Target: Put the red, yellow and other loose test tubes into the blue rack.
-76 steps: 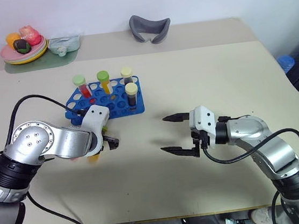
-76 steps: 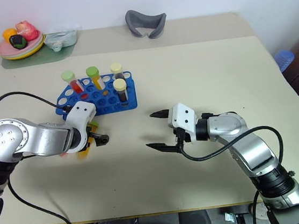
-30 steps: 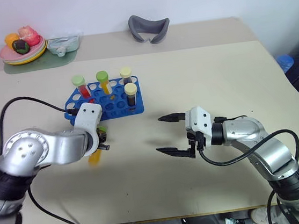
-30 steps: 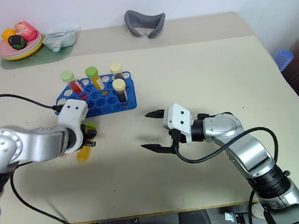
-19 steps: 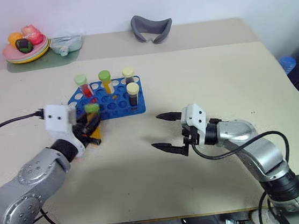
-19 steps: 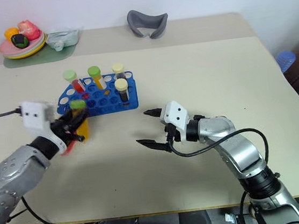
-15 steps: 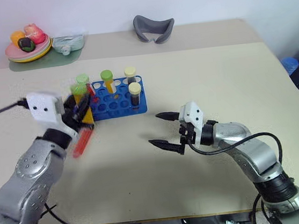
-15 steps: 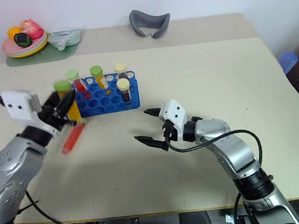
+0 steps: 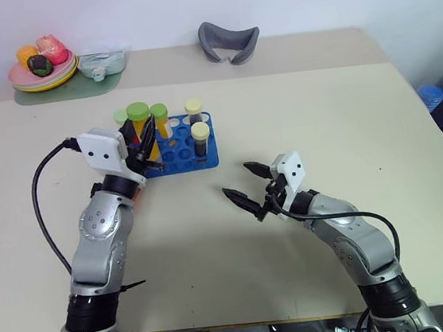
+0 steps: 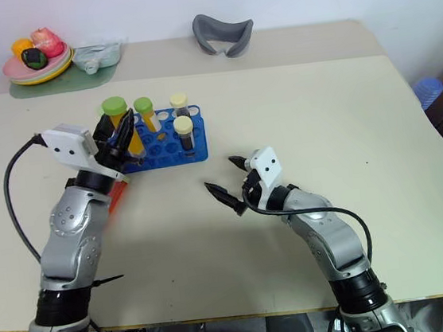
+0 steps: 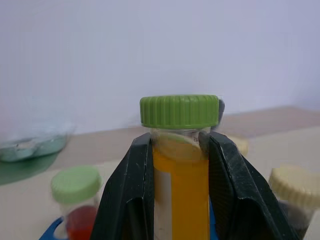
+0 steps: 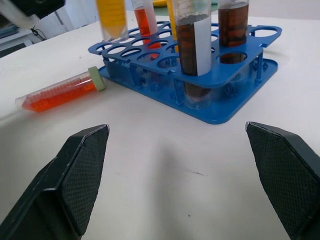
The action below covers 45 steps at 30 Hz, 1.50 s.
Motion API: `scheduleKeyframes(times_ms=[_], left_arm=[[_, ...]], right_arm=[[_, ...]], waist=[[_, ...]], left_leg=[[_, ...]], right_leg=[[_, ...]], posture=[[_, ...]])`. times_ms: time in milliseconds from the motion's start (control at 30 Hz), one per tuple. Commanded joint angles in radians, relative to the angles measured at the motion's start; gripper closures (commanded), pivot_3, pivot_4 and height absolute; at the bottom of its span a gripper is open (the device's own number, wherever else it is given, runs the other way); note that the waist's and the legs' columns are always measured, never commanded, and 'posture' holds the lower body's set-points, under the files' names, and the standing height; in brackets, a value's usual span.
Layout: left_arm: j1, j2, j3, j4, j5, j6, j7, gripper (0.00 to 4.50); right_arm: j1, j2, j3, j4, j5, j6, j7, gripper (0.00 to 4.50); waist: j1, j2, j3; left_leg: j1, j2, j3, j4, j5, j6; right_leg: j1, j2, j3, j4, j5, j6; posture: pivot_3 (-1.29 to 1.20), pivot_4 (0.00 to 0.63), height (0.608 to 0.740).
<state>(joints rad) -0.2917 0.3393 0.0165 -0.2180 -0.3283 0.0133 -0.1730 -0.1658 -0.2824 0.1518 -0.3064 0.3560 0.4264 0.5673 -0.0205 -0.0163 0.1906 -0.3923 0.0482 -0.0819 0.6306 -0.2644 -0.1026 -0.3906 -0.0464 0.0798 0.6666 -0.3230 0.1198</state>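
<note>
Left wrist view shows the left end effector [image 11: 177, 165] clamped on a clear plastic tube of yellow-orange liquid [image 11: 182, 195], its ribbed green screw cap just above the two matte black fingers. From the head views this tube is held upright over the near-left corner of the blue rack [image 9: 173, 151], a bright glossy plastic block whose top is pierced with rows of round holes; two and a half seconds ago the same tube still lay on the beige counter [image 9: 216, 255], in front of the rack. A red tube [image 12: 60, 91] with a pale green cap lies on its side on the counter just beside the rack. The right end effector [image 9: 249, 184] hangs spread wide, its textured black fingers empty, and has shifted slightly toward the rack
</note>
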Motion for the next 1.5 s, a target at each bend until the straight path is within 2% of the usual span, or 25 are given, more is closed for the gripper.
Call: scheduleKeyframes(times_ms=[33, 333, 1000, 1500], left_arm=[[-0.035, -0.027, 0.001, 0.011, 0.051, -0.057, -0.018, 3.67], [-0.075, -0.101, -0.006, 0.088, 0.121, -0.062, -0.039, 3.67], [-0.054, -0.126, 0.034, 0.277, 0.158, -0.210, -0.072, 3.67], [-0.083, -0.145, 0.040, 0.348, 0.154, -0.258, -0.069, 3.67]], right_arm=[[-0.007, 0.002, -0.003, -0.019, 0.008, -0.013, 0.011, 0.00], [-0.009, 0.001, -0.005, -0.012, 0.005, -0.017, 0.019, 0.00], [-0.010, 0.002, -0.006, -0.027, 0.018, -0.071, 0.061, 0.00], [-0.036, -0.010, 0.007, -0.039, 0.008, -0.109, 0.099, 0.00]], waist=[[-0.001, 0.000, 0.000], [-0.001, 0.000, 0.000], [-0.001, 0.001, -0.001], [-0.001, 0.001, -0.001]], left_leg=[[0.000, 0.000, 0.000, 0.000, 0.000, 0.000], [0.000, 0.000, 0.000, 0.000, 0.000, 0.000], [0.001, 0.000, 0.000, 0.000, 0.000, 0.000], [0.001, 0.000, 0.000, 0.000, 0.000, 0.000]], right_leg=[[0.000, 0.000, 0.000, 0.000, 0.000, 0.000], [0.000, 0.000, 0.000, 0.000, 0.000, 0.000], [0.001, 0.000, 0.000, 0.000, 0.000, 0.000], [0.001, 0.000, 0.000, 0.001, 0.000, 0.000]], posture=[[0.00, 0.150, 0.740], [0.00, 0.150, 0.740], [0.00, 0.150, 0.740], [0.00, 0.150, 0.740]])
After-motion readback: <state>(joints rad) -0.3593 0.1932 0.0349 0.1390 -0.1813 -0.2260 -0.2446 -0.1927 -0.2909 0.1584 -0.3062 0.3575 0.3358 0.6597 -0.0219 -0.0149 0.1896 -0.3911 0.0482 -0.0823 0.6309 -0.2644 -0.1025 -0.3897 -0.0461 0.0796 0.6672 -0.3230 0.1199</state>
